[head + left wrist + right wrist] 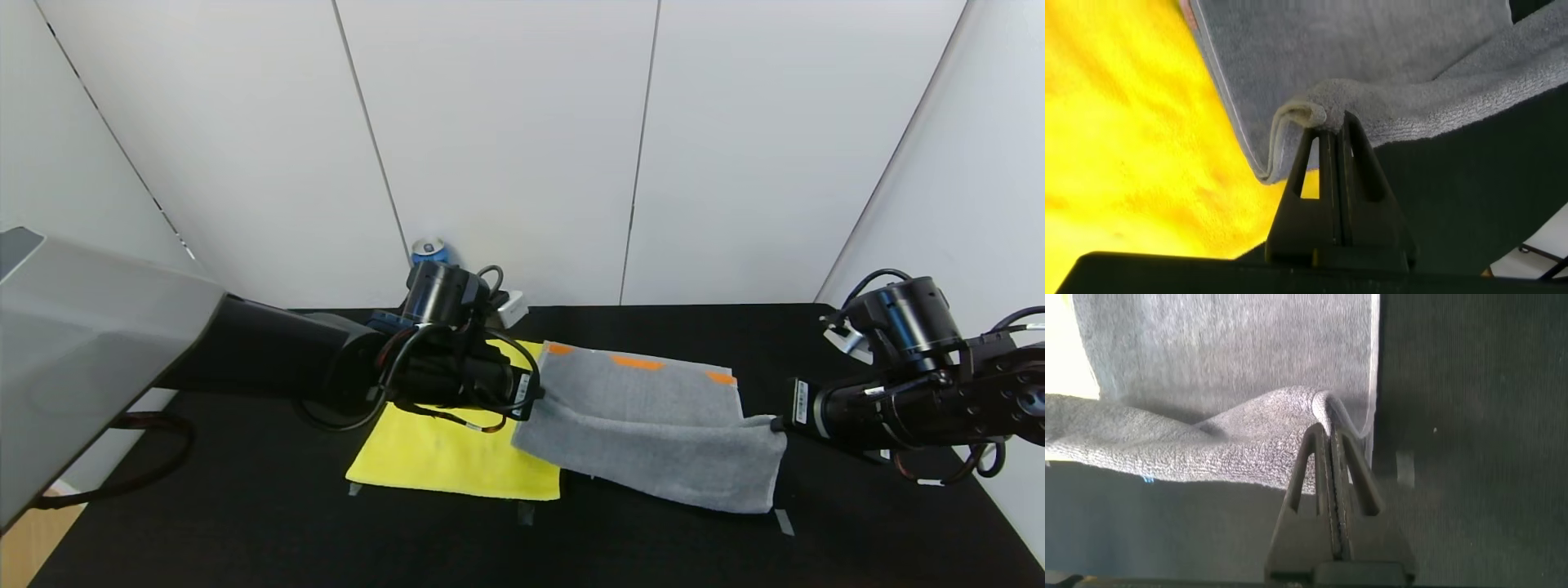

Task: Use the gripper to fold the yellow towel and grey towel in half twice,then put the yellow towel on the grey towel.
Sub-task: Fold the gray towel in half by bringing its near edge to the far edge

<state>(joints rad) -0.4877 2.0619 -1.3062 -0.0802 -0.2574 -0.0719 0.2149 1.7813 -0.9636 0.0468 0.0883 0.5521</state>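
Both hands are clenched on near corners of the grey towel (pixel 653 425), the left hand (pixel 535 400) at one end and the right hand (pixel 775 423) at the other, lifting its front edge off the black bench (pixel 245 523); the yellow towel (pixel 449 453) lies flat just left of it, partly under the left arm. To fold well, I judge both corners should travel level and together toward the orange-patched far edge, keeping the cloth taut between them; letting go only once the edges line up.

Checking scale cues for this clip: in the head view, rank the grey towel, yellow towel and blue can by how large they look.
1. grey towel, partly lifted
2. yellow towel, partly hidden behind the left arm, so its full extent is unsure
3. blue can, farthest away, mostly hidden
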